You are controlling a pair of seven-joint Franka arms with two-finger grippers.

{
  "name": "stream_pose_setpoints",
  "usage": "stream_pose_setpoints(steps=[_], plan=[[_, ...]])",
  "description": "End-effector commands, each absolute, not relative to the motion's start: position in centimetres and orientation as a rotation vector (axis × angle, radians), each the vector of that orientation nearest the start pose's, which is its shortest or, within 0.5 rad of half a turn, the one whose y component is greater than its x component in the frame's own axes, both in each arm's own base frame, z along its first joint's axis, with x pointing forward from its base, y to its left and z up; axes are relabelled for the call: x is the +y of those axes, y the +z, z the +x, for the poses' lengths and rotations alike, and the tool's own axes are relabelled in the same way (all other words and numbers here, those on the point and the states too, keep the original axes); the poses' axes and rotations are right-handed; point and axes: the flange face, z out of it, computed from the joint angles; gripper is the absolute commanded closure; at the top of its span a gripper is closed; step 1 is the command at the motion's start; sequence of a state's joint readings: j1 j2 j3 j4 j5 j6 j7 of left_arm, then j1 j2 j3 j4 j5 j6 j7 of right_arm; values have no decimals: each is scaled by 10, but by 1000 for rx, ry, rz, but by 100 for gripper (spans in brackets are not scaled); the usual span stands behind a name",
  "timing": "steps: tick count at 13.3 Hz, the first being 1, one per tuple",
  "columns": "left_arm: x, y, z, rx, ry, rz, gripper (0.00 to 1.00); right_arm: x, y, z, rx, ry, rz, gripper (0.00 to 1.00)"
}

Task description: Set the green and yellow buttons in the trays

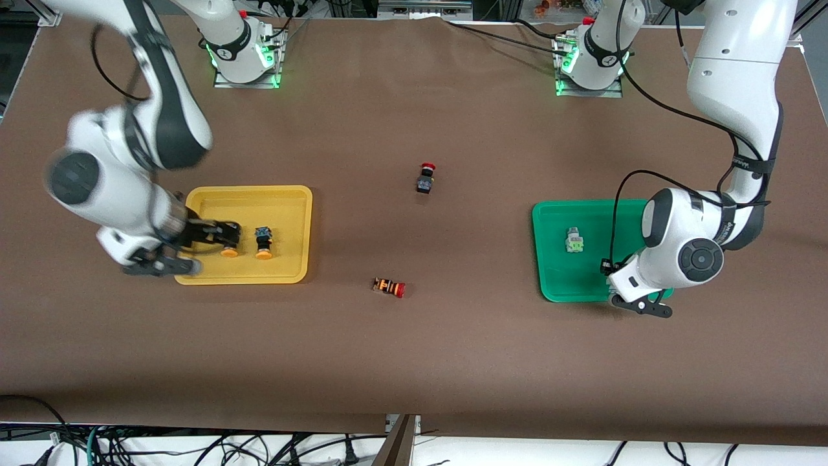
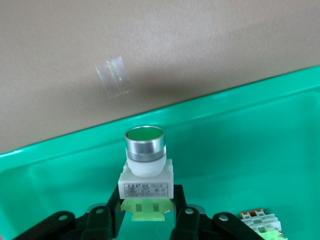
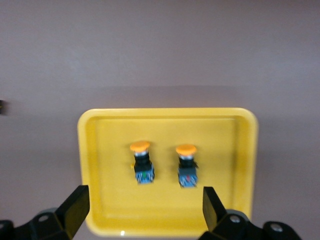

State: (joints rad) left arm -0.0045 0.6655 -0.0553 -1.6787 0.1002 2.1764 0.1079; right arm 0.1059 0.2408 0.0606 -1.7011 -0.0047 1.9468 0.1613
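The yellow tray [image 1: 288,213] holds both yellow buttons side by side, one [image 1: 263,243] plainly seen and one [image 1: 229,251] partly under my right gripper [image 1: 218,234]. In the right wrist view they [image 3: 141,162] [image 3: 186,165] lie in the tray [image 3: 110,210]; my right gripper [image 3: 145,200] is open and empty above them. My left gripper [image 2: 147,205] is letting go of a green button [image 2: 145,160] low in the green tray [image 2: 240,140]. In the front view it [image 1: 640,303] is over that tray's [image 1: 563,278] nearer corner. A second green button [image 1: 574,240] [image 2: 260,222] lies in the tray.
A black switch with a red cap [image 1: 425,178] stands mid-table between the trays. An orange-striped switch with a red cap [image 1: 389,287] lies nearer the front camera. A scrap of clear tape [image 2: 112,75] sits on the brown table beside the green tray.
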Motion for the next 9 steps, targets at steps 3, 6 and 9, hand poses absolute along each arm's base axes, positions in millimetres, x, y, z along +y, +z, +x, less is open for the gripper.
stream_pose_setpoints(steps=[3, 6, 9], plan=[[-52, 257, 663, 412, 185, -3067, 0, 96, 548, 571, -37, -8, -3142, 0], [-76, 334, 657, 446, 135, -3068, 0, 73, 609, 570, 24, -4, -3139, 0], [-80, 430, 638, 444, 35, -3055, 0, 68, 606, 568, 39, 64, -3149, 0]])
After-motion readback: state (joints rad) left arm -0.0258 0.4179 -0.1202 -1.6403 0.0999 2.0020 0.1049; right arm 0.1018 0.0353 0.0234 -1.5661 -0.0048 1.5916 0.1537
